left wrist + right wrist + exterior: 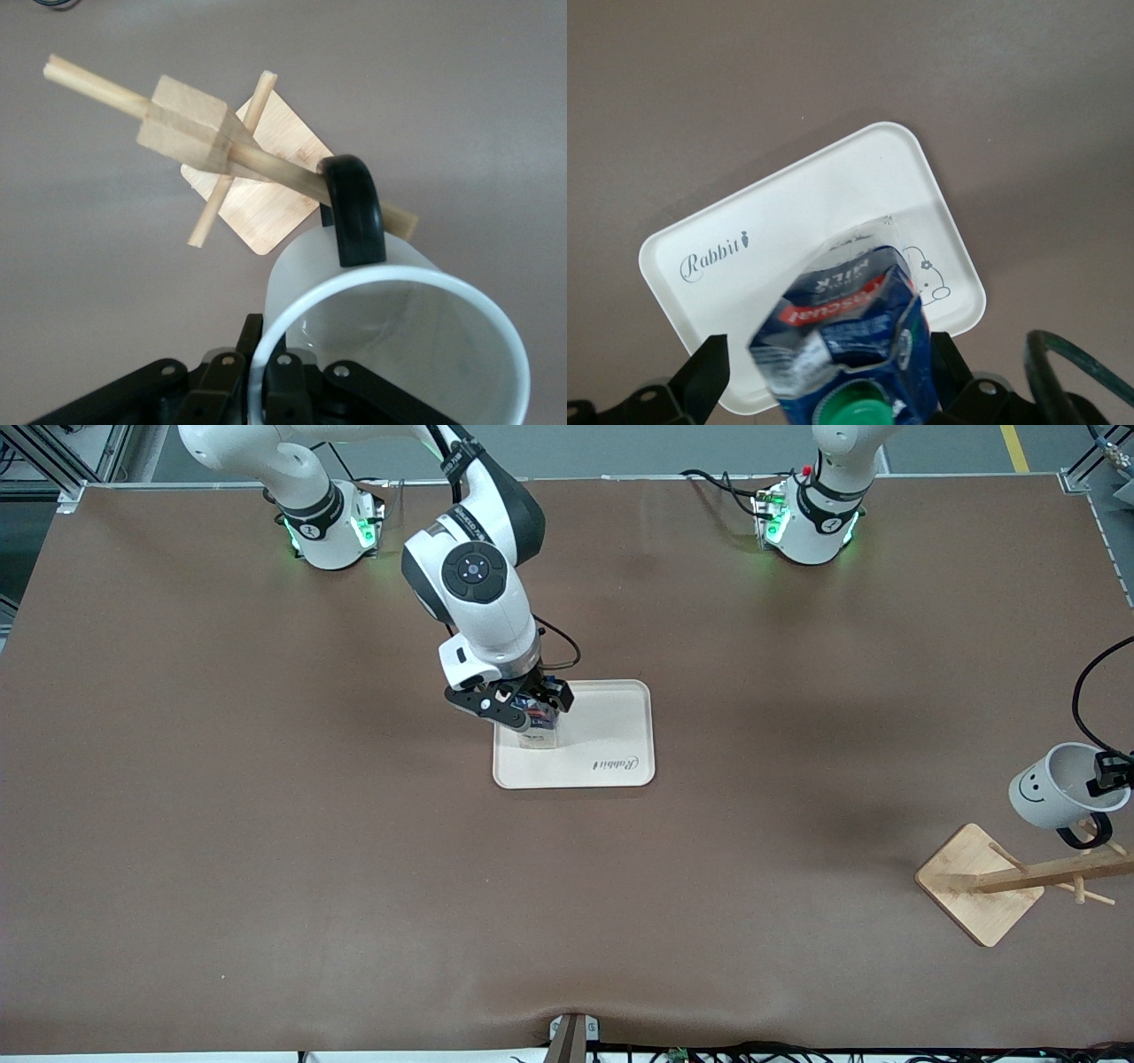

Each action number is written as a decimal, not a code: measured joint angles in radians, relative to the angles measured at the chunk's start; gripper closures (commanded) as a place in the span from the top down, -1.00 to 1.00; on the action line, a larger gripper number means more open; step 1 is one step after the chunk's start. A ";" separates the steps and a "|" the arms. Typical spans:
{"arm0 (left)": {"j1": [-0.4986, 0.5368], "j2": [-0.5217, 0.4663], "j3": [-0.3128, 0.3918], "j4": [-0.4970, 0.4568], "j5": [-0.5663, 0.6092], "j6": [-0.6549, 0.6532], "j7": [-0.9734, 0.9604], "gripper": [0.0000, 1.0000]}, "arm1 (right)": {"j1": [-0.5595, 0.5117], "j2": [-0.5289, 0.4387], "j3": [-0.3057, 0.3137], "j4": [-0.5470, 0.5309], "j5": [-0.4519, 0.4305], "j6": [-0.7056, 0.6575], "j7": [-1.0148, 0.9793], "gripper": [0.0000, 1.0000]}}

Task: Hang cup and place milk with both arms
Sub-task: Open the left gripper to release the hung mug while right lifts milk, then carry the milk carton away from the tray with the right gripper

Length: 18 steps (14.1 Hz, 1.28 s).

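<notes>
So both steps are mid-way. Nearest the front camera, at the counter edge on the left arm's end, the wooden rack stands on its square base, pegs sticking out from the post. The left claw hangs over that rack, clamped on the cup by the rim, one finger inside the wall and one outside. Cup is tipped on its side, smiley face toward the counter middle, black handle hanging low. In the left wrist view the handle loop sits right at a peg; peg looks to run past the loop but can't tell if it's actually threaded through, could just be lying alongside it

Farther back, about mid-counter, the white tray with Rabbit lettering lies flat. The right claw is over the tray's corner toward the right arm's end, open around the milk, green cap up by the fingers. Carton's base rests on the tray

Next, judging: left arm needs the handle slid fully onto the peg before letting go, or the cup drops. Right arm needs to close its open fingers on the carton next
</notes>
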 measured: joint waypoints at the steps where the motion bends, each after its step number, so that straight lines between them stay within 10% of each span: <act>1: 0.006 0.007 0.000 0.004 0.000 0.000 0.024 -1.00 | 0.007 0.006 0.001 0.000 -0.007 0.001 -0.001 1.00; 3: 0.012 0.022 0.000 0.020 0.000 0.001 0.048 -0.33 | 0.016 0.015 0.002 0.001 -0.047 0.002 -0.003 1.00; 5: 0.012 0.033 -0.001 0.032 0.000 0.001 0.050 0.99 | 0.021 0.024 0.002 0.001 -0.066 0.002 -0.009 1.00; 9: 0.011 0.034 -0.008 0.042 -0.004 0.000 0.051 1.00 | 0.033 0.038 0.002 0.001 -0.144 0.001 -0.012 0.14; 11: 0.011 0.033 -0.014 0.050 -0.008 -0.017 0.051 1.00 | 0.033 0.040 0.002 0.002 -0.158 -0.001 -0.013 -0.98; 18: -0.009 -0.009 -0.040 0.118 -0.010 -0.193 0.019 1.00 | 0.022 0.038 -0.011 0.054 -0.163 -0.084 -0.013 -1.00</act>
